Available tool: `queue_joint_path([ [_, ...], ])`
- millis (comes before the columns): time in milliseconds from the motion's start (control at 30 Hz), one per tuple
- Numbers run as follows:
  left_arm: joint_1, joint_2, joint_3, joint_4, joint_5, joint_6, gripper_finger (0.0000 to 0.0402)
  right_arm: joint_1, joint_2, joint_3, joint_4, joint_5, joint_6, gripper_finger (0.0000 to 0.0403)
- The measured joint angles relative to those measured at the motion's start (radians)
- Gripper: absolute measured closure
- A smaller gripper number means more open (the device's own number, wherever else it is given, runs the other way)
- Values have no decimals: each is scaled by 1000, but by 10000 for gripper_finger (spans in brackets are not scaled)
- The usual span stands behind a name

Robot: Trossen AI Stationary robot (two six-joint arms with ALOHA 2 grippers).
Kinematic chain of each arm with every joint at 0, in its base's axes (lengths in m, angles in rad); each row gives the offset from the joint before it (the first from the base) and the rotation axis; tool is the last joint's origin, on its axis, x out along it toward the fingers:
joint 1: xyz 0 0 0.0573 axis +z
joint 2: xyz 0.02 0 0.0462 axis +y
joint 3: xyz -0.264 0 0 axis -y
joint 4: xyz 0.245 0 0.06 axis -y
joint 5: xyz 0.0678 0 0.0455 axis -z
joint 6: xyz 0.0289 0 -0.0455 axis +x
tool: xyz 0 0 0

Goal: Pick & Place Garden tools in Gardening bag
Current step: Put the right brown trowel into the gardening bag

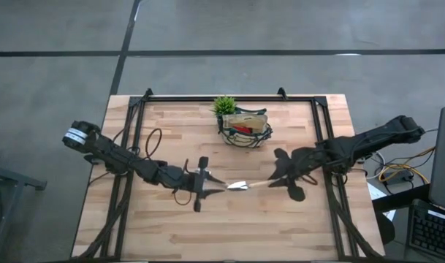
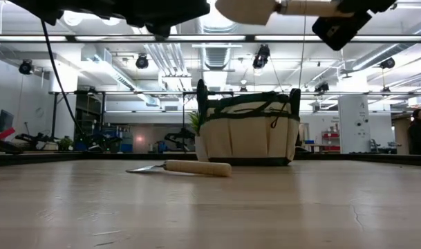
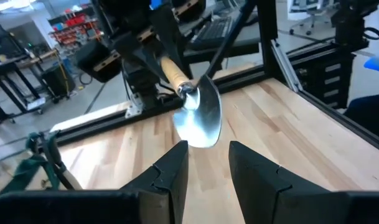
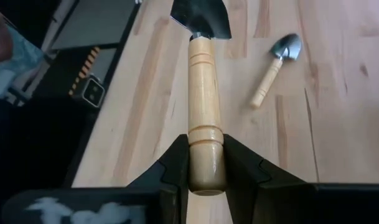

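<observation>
Arms: two, dark, reaching in from the desk's (image 1: 171, 226) left and right sides toward its middle
Left claw (image 1: 205, 180): above mid-desk, fingers (image 3: 170, 177) spread with a gap between them, holding nothing; they point at the trowel's blade just ahead
Trowels: two seen, both with a silver blade and a light wooden handle
Held trowel (image 1: 245, 185): in the air over mid-desk between the two claws, lying roughly level, blade toward the left claw, handle toward the right one; blade is a shiny rounded scoop (image 3: 198, 118), handle is turned wood with grooved rings (image 4: 203, 112)
Loose trowel (image 2: 186, 167): lying flat on the desk, in front of the bag in the low view; small spoon-shaped blade, plain pale handle (image 4: 267, 81); apart from both claws
Right claw (image 1: 289, 175): right of mid-desk, fingers (image 4: 173, 165) pinching the butt end of the held trowel's handle from both sides
Bag (image 1: 245, 129): one, at the back middle of the desk, upright; beige fabric with dark green trim and loop handles, outer pockets on its side (image 2: 248, 135)
Inside bag: something red (image 1: 240, 129) shows from above; what else lies in it I cannot tell
Plant (image 1: 223, 106): one, small, green and leafy, just beside the bag's back left edge
</observation>
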Motion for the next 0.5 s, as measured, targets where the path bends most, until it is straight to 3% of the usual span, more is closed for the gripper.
queue_joint_path([
  [500,0,0,0,70,-3,37,282,-2,-5,-4,91,19,-3,342],
])
